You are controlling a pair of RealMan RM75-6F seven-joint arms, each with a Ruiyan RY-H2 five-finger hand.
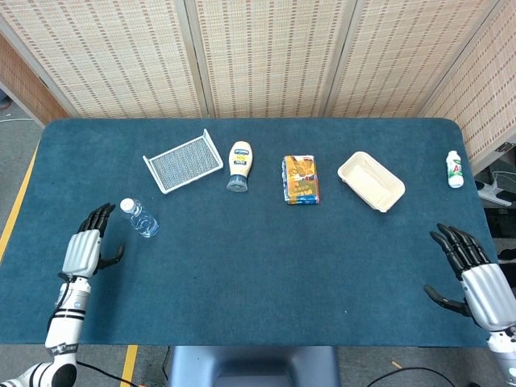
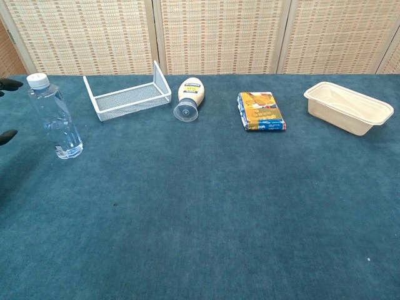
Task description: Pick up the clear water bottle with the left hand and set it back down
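Note:
The clear water bottle (image 1: 140,218) with a white cap stands upright on the blue table, left of centre; the chest view shows the bottle (image 2: 55,118) at the far left. My left hand (image 1: 86,243) hovers open just left of it, fingers spread, a short gap between them. Only dark fingertips (image 2: 7,135) of that hand show at the chest view's left edge. My right hand (image 1: 474,271) is open at the table's right front corner, holding nothing.
A white wire tray (image 1: 184,161) lies behind the bottle. A mayonnaise bottle (image 1: 239,164), a yellow snack packet (image 1: 300,179) and a beige tub (image 1: 371,181) run along the middle row. A small white bottle (image 1: 455,168) lies at the far right edge.

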